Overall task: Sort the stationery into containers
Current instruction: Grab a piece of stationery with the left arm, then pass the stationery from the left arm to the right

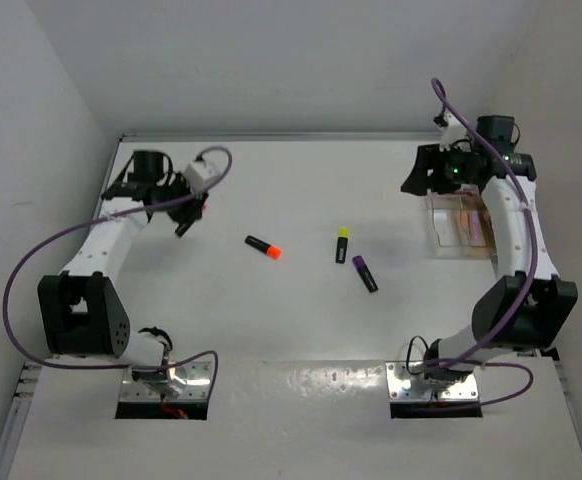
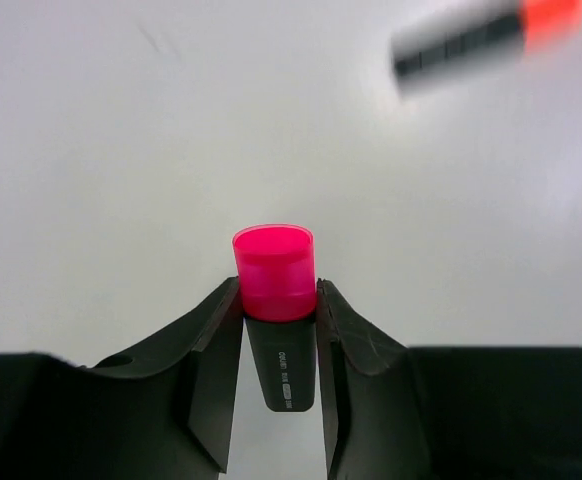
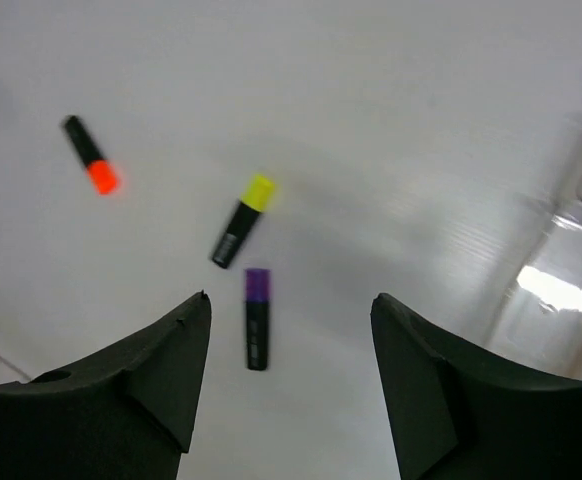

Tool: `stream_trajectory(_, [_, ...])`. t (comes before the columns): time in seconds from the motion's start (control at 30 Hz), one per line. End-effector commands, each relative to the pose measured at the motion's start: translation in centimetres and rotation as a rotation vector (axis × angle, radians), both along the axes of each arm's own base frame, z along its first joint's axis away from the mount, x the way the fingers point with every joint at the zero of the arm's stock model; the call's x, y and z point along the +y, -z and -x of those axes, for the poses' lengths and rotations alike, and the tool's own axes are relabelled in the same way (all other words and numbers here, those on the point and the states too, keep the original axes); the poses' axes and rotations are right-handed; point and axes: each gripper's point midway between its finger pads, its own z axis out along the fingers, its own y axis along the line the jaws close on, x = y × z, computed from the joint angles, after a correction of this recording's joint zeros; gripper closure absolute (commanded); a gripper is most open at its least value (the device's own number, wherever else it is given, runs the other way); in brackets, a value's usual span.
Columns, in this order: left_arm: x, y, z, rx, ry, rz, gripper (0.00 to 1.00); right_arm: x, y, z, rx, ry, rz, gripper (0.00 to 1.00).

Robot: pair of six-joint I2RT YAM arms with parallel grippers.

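My left gripper point(image 1: 185, 216) is at the far left of the table, shut on a black highlighter with a pink cap point(image 2: 275, 290), which it holds above the surface. An orange-capped highlighter point(image 1: 264, 246) lies to its right and also shows in the left wrist view point(image 2: 486, 35). A yellow-capped highlighter point(image 1: 342, 244) and a purple-capped one point(image 1: 364, 273) lie mid-table. My right gripper point(image 3: 289, 300) is open and empty, hanging at the far right point(image 1: 419, 182) beside the clear tray point(image 1: 441, 243). In the right wrist view the orange point(image 3: 91, 157), yellow point(image 3: 243, 220) and purple point(image 3: 257, 320) highlighters lie below it.
The clear tray holds some pale and pinkish items that I cannot make out; its blurred edge shows in the right wrist view point(image 3: 571, 250). Metal base plates point(image 1: 166, 385) sit at the near edge. White walls close in the table on three sides.
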Motion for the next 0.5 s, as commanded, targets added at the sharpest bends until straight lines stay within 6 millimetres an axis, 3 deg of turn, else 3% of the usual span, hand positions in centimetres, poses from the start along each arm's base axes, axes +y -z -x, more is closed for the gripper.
stream_trajectory(0.0, [-7.8,-11.5,-5.1,-0.113,-0.077,0.437,1.00,6.9,-6.1,-0.3,-0.200,-0.122,-0.162,0.35])
stream_trajectory(0.07, [-9.6,-14.4,-6.4,-0.123,-0.120,0.549,1.00,9.0,-7.8,-0.3,-0.270,-0.143,-0.205,0.35])
stream_trajectory(0.1, [-11.3,-17.0,-7.1,-0.118,-0.191,0.678,1.00,11.3,-8.6,0.2,-0.293,-0.189,-0.228,0.34])
stream_trajectory(0.23, [-14.1,-22.6,-8.0,-0.153,-0.322,0.902,1.00,15.5,-11.2,0.4,-0.370,-0.204,-0.313,0.33])
stream_trajectory(0.3, [-15.9,-23.6,-8.2,-0.088,-0.334,0.969,1.00,17.6,-12.3,0.5,-0.392,-0.214,-0.353,0.33])
stream_trajectory(0.37, [-17.1,-26.0,-8.1,-0.051,-0.327,1.059,1.00,19.7,-13.4,0.7,-0.407,-0.242,-0.385,0.33])
stream_trajectory(0.47, [-18.3,-27.6,-8.2,-0.001,-0.332,1.146,1.00,22.2,-13.9,0.7,-0.394,-0.267,-0.420,0.35])
